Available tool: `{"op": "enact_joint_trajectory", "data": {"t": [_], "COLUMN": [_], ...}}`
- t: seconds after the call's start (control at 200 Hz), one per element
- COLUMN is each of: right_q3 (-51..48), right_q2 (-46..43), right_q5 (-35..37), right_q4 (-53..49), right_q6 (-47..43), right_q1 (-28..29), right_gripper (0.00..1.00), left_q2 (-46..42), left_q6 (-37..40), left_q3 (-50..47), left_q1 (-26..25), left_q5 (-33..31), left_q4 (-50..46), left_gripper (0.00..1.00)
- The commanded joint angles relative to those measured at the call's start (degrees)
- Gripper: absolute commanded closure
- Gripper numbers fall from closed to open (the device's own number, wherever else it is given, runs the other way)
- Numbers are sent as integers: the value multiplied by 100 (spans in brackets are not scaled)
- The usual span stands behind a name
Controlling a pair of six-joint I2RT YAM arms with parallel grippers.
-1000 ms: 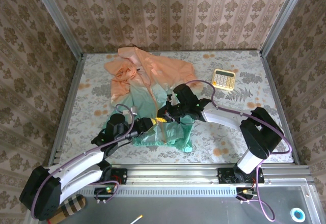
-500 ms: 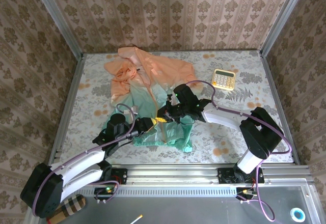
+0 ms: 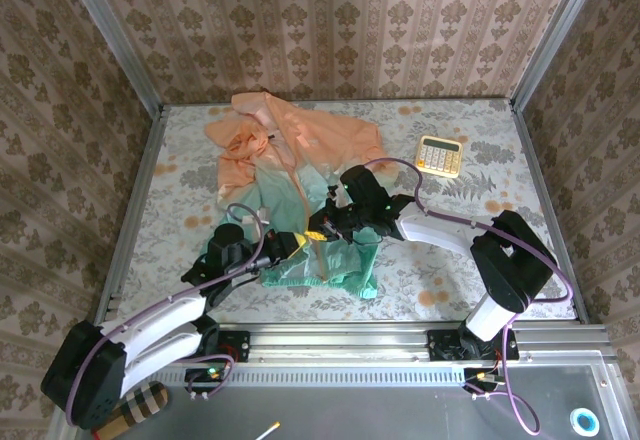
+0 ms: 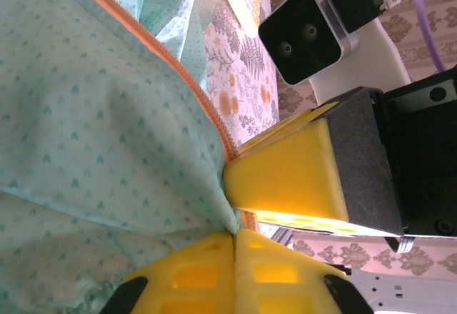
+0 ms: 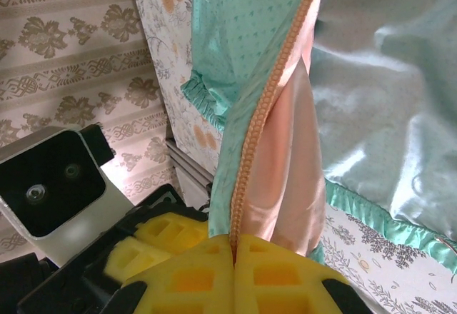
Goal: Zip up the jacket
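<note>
The jacket (image 3: 290, 160) lies spread on the table, peach-orange at the far hood end and mint green at the near hem. My left gripper (image 3: 288, 244) is shut on the mint fabric (image 4: 107, 114) at the lower end of one orange zipper edge (image 4: 178, 71). My right gripper (image 3: 318, 228) sits just beside it, shut on the other zipper edge (image 5: 264, 128), whose teeth run straight into its yellow pads (image 5: 278, 278). The right gripper's yellow pad (image 4: 293, 175) shows close by in the left wrist view. The zipper slider is hidden.
A yellow calculator (image 3: 439, 155) lies at the back right of the floral table (image 3: 470, 250). Metal rails border the table on the left (image 3: 135, 200) and right. A metal beam (image 3: 350, 340) runs along the near edge by the arm bases.
The left gripper has closed while staying in place. The right arm and the jacket have hardly moved.
</note>
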Motion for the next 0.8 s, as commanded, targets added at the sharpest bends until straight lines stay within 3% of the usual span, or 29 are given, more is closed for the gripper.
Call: {"op": "enact_joint_trajectory", "data": {"t": [0.0,0.11,0.3,0.48,0.58,0.795], "right_q3": [4,108,258,385,403,367], "right_q2": [-96,-122,-190,-439,-632,-942], "right_q5": [-43,-47,146,290,481,1115], "right_q4": [-130,-266,-629,-1177,-1581,-2716], "right_q6": [-28,-149,-377,-738,-974,-1660], "right_q1": [59,60,61,47,40,93], "right_gripper": [100,99,80,81,76,75], "left_q2": [17,-24,-69,-339,-584,-1212], "left_q6": [78,134,259,313,390,685], "left_q3": [-135,-100,-29,-189,-190,34], "left_q1": [113,177,195,280,374,459], "left_q5": [297,393,484,368,317,26], "left_q4": [372,301,160,22,-287,-1657], "left_gripper": [100,100,100,100,100,100]}}
